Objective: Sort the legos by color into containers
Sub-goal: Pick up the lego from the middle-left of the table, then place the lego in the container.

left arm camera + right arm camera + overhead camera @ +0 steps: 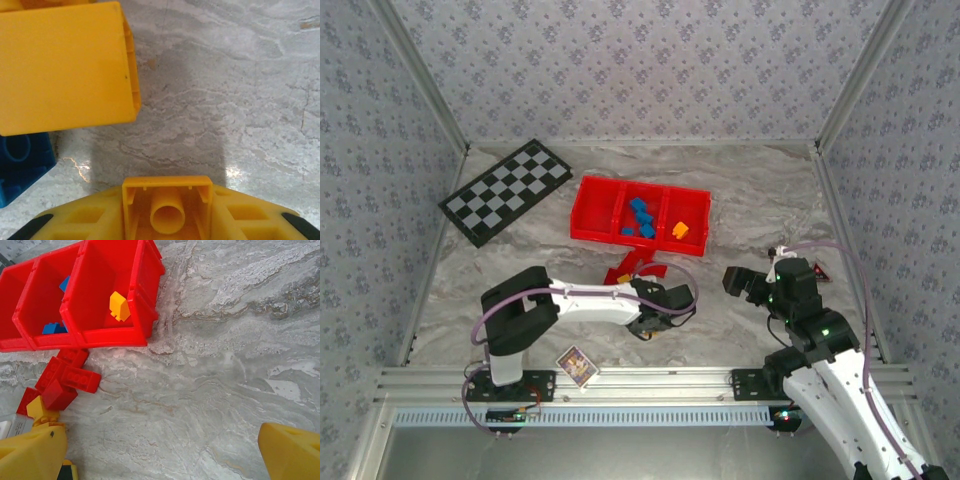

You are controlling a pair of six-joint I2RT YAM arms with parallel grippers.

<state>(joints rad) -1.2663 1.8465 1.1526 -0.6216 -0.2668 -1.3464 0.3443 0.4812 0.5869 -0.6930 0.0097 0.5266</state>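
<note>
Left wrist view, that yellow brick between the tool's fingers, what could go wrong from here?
The yellow brick sits with its hollow side facing the camera, near the tips of the left tool. The hold may be shallow, so it could slip on lifting. A bigger yellow block and a blue brick lie close by and might get knocked.

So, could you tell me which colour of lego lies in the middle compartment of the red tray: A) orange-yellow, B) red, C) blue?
C: the blue legos sit in the tray's middle compartment, while the orange-yellow lego is in the right one and the red legos lie on the table in front.
</note>
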